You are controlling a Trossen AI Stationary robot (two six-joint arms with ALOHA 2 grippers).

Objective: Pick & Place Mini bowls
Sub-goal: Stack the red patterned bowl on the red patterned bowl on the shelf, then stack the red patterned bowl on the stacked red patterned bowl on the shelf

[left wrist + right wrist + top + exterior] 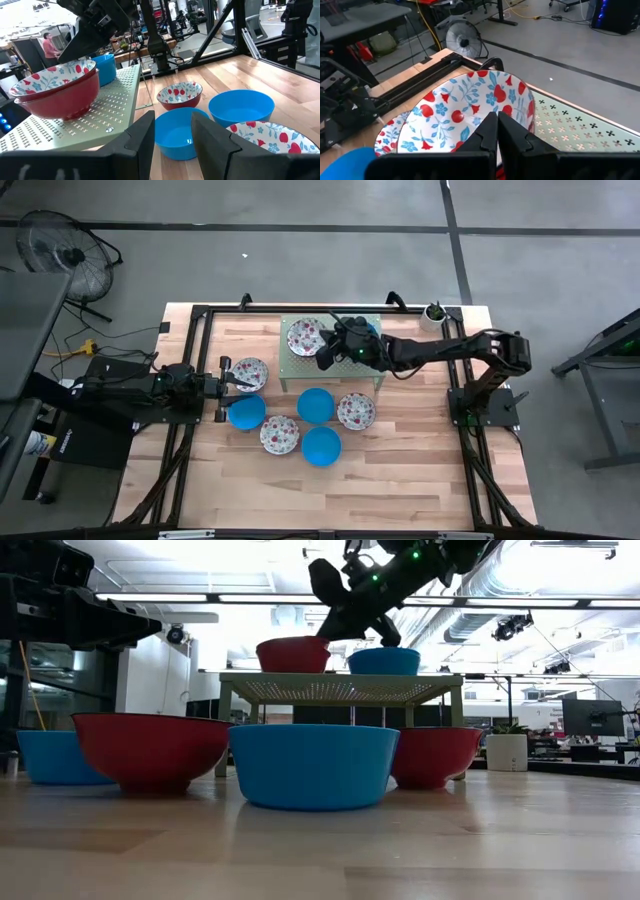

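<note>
Overhead, scene: two arms at a wooden table [420, 470]; eight mini bowls show, two on the pale green stand [296, 362], six on the wood.
Right gripper [326, 358]: over the stand, fingers shut on the rim of the floral bowl on the stand [304, 336].
Blue bowl on the stand [384, 661]: mostly hidden under the right arm from above; the low view shows it whole, behind the right gripper.
Right wrist view: clenched fingertips [496, 129] point at the floral bowl's patterned inside; a second floral bowl's rim shows just past it, lower down.
Left gripper [236, 386]: fingers parted, holding nothing, between the floral bowl on the table [249, 373] and a blue bowl [246, 412].
Left wrist view: ahead of the parted fingers [145, 140], blue and floral bowls lie close together on the wood.
Edges: the floral bowl sits near the stand's corner toward the left arm.
Open room: bare wood spreads along the table's near side, beyond the bowl cluster.
</note>
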